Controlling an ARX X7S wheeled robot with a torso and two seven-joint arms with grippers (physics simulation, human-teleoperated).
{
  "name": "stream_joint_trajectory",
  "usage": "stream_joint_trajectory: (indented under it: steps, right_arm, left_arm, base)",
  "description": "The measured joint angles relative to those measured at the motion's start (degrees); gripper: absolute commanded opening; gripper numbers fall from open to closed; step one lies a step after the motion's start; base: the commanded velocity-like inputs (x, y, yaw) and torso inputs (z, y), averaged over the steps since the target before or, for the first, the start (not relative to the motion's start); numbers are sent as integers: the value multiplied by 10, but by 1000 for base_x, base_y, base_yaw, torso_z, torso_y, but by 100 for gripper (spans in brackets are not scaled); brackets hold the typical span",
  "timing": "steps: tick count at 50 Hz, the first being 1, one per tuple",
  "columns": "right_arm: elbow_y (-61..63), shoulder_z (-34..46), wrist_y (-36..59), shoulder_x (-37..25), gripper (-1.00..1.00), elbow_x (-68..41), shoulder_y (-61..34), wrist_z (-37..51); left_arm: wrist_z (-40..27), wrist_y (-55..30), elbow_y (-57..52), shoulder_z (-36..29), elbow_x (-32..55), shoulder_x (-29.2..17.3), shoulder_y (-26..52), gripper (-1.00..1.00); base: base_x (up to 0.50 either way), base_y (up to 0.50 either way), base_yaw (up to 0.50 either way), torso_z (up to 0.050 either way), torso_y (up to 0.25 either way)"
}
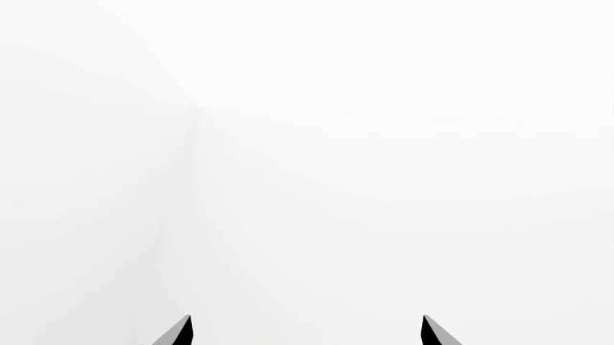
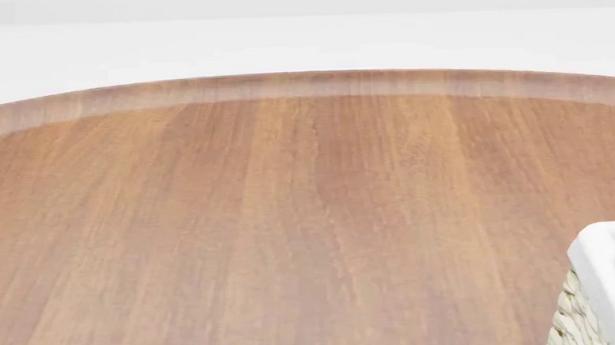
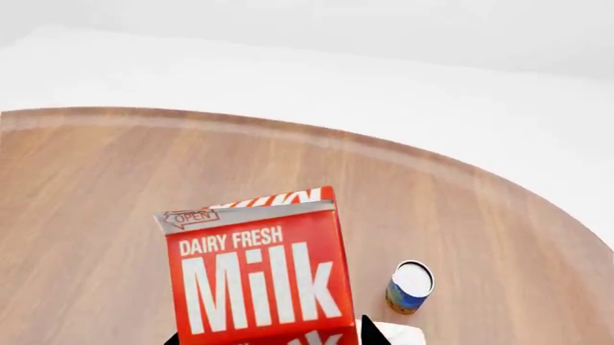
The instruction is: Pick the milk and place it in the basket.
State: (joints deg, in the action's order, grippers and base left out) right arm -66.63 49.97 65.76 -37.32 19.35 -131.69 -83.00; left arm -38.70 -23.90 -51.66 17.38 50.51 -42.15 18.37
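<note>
Milk [image 3: 257,277] between R gripper [image 3: 270,338] jaws; L gripper [image 1: 307,332] jaws apart.

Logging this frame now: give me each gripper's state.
Left gripper: open, holding nothing.
Right gripper: tips either side of the milk; grip cannot be told.

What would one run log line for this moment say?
right claw: milk between tips | left claw: open, empty | basket: corner visible, milk not in
</note>
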Motion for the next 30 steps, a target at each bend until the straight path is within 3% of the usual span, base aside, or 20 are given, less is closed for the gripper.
stream_joint_trajectory:
  steps: [15, 30]
  right_arm:
    - [77, 86, 60, -34, -100, -51, 55, -33]
    - [134, 95, 103, -60, -100, -92, 117, -7]
  left_arm:
    - [-3, -1, 0, -4, 1, -3, 4, 100]
    - [-4, 2, 2, -7, -1, -4, 3, 100]
  base:
    - [0, 0, 0, 0, 1]
    - [0, 0, 0, 1, 1]
